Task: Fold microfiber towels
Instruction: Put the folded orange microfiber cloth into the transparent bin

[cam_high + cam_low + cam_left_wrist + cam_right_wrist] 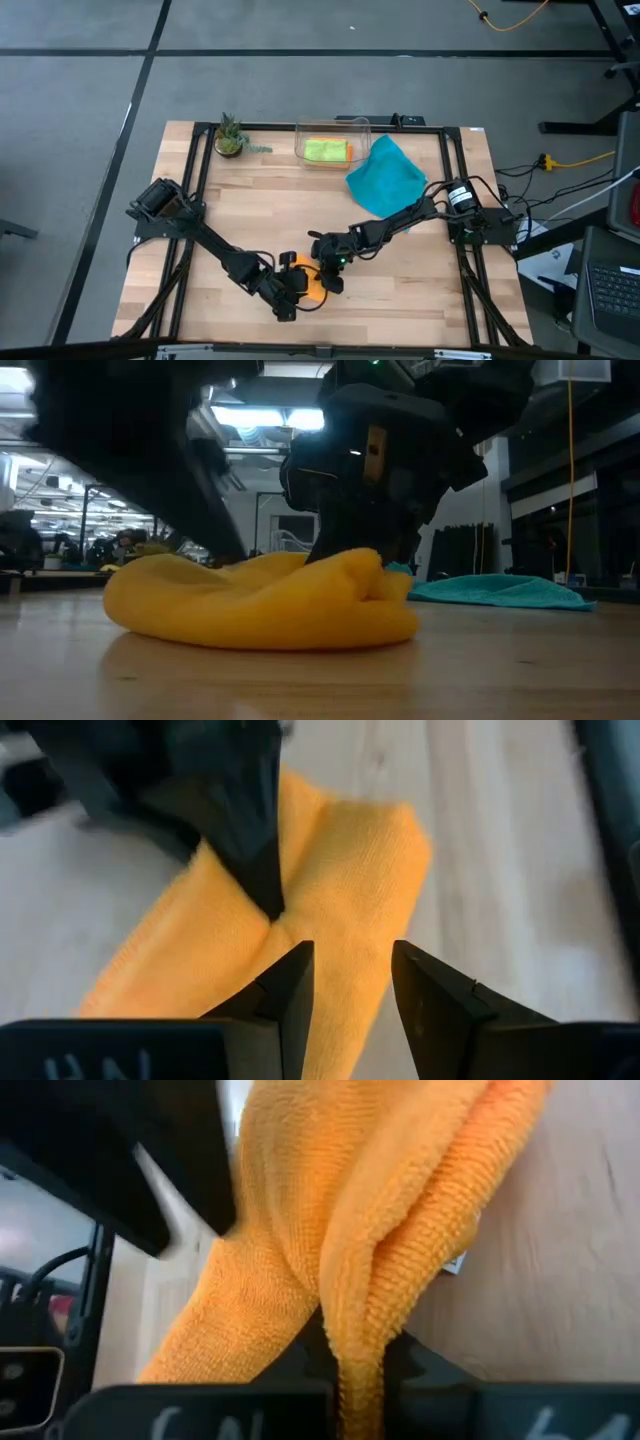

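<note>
One orange towel [312, 288] sits rumpled at the table's front edge; my right gripper [331, 279] pinches its fold shut, my left gripper [350, 985] hovers part-open, empty. Teal towel [386, 177] lies unfolded; lime-green cloth [324, 150] waits binned.

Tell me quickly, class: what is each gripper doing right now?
Left gripper: open, over the orange towel, holding nothing.
Right gripper: shut on a fold of the orange towel.
</note>
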### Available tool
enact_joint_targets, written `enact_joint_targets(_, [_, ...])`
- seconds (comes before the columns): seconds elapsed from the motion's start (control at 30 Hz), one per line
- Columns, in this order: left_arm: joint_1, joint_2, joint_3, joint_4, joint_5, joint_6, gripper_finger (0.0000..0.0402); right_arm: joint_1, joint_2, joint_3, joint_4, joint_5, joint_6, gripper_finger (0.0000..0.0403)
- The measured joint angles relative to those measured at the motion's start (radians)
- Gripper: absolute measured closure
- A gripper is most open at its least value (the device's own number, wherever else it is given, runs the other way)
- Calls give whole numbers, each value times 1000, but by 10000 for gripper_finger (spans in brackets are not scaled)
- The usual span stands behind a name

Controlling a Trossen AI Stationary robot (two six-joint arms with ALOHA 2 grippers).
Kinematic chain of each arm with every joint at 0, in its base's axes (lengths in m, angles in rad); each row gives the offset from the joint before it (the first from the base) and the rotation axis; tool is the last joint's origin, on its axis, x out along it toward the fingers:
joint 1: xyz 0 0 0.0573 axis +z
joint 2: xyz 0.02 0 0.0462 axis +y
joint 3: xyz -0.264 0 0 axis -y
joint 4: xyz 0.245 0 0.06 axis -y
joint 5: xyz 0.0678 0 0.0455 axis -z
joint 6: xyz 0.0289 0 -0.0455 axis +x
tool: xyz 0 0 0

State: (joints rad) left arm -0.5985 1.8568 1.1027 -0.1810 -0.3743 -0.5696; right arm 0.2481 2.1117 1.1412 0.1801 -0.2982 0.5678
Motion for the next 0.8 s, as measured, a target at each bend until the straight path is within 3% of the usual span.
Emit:
enact_joint_targets(0.2, [-24, -100, 1, -47, -30, 3, 272, -57, -38, -3, -53, -13, -46, 389])
enact_joint_targets(0.37, [-56, -137, 2, -68, -67, 3, 272, -122, -152, -4, -152, 26, -142, 390])
enact_joint_targets(0.6, [-72, -131, 2, -76, -85, -4, 272, -235, -370, -2, -302, 163, -306, 390])
enact_joint_targets(0.8, [-67, -131, 1, -73, -89, -1, 272, -367, -544, -1, -339, 260, -563, 390])
